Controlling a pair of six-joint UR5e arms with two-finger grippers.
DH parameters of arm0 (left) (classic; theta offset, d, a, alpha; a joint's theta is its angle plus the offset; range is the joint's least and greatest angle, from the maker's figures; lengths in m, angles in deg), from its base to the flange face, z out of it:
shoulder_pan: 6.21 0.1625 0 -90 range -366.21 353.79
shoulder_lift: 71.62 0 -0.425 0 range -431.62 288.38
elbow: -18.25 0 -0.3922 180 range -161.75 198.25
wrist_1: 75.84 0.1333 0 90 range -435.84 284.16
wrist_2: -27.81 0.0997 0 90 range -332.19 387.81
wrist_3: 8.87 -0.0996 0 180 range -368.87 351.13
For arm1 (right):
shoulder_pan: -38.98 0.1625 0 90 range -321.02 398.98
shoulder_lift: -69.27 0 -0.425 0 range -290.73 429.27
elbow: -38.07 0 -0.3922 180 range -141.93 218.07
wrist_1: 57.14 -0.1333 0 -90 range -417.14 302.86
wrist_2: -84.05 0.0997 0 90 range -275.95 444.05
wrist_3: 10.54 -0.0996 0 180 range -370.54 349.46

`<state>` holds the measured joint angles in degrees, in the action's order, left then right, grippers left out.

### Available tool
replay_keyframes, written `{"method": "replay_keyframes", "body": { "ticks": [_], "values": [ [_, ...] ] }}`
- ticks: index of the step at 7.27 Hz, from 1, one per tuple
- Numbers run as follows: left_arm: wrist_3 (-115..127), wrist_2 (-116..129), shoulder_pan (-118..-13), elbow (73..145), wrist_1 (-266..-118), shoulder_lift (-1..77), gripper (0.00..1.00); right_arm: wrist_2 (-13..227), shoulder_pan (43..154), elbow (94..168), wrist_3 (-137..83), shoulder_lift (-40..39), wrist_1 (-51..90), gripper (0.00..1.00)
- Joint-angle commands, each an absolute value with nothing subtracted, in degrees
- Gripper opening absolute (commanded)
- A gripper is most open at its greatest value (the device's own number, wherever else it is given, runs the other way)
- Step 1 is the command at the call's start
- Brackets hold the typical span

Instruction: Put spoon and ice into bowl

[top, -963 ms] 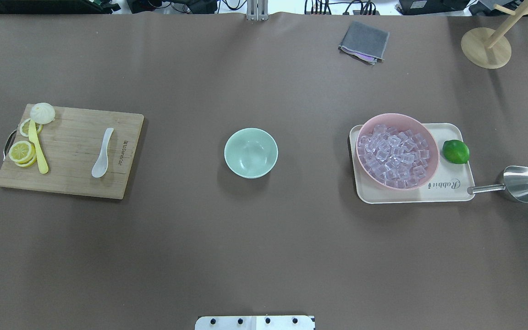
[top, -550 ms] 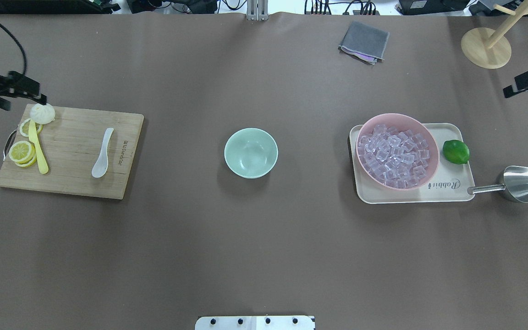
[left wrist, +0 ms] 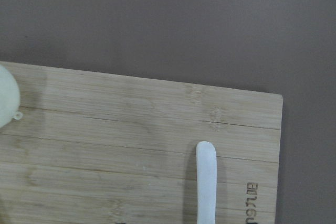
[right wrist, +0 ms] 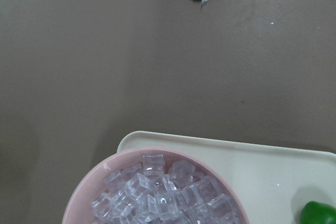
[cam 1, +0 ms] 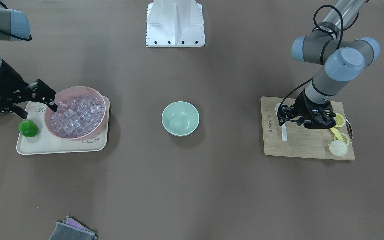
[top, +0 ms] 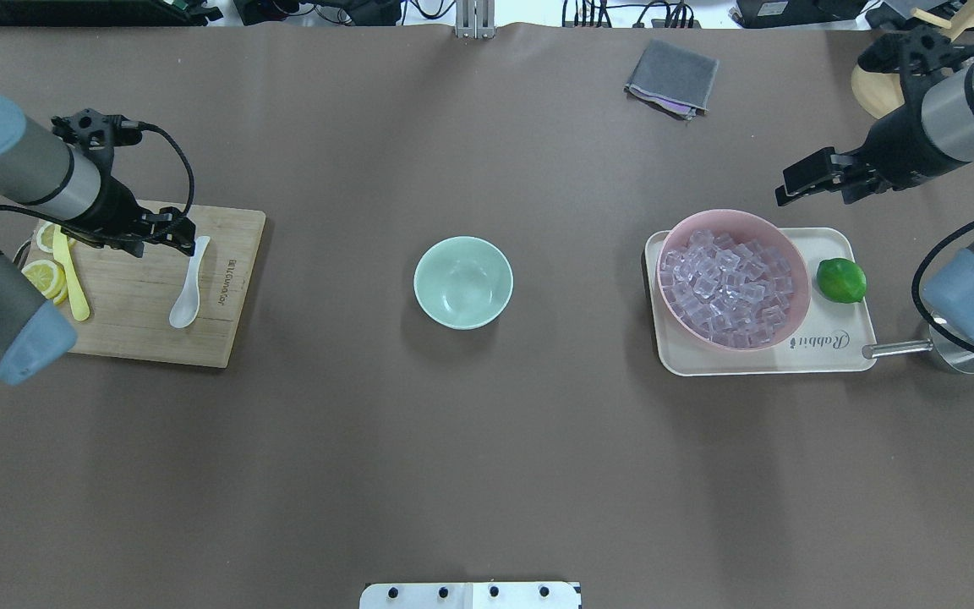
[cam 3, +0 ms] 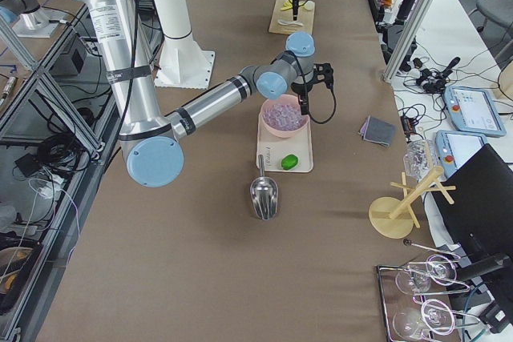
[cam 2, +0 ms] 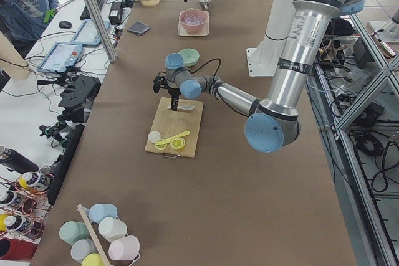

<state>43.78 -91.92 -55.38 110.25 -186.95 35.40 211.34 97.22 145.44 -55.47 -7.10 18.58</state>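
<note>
The white spoon [top: 187, 288] lies on the wooden cutting board [top: 128, 330], handle toward the table's far side; its handle shows in the left wrist view [left wrist: 206, 182]. My left gripper [top: 181, 240] hovers open just above the spoon's handle end and holds nothing; it also shows in the front view [cam 1: 281, 119]. The mint-green bowl [top: 462, 282] stands empty at the table's middle. Many clear ice cubes [top: 728, 283] fill the pink bowl [top: 798, 306]. My right gripper [top: 787, 193] hangs open and empty over the far right rim of the pink bowl.
The pink bowl stands on a cream tray [top: 834, 359] with a green lime [top: 840, 280]. A steel scoop [top: 901, 346] lies right of the tray. Lemon slices [top: 41, 277] and a yellow utensil [top: 73, 283] lie on the board. A grey cloth [top: 671, 78] lies at the far side.
Both arms have swung in from the table's sides. The left gripper moved right over the board to the spoon's handle. The right gripper moved left toward the pink bowl.
</note>
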Motion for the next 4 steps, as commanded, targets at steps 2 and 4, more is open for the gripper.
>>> {"method": "replay_keyframes", "body": {
  "ticks": [2,4],
  "values": [
    [43.68,-90.14,-53.42,107.46,-187.11,36.92,0.58,210.79,96.55,145.3,-55.98,-6.4,18.71,0.98],
    [43.95,-90.14,-53.06,107.63,-187.11,37.1,0.12,210.79,96.55,145.21,-55.98,-6.4,18.71,0.98]
  ]
}}
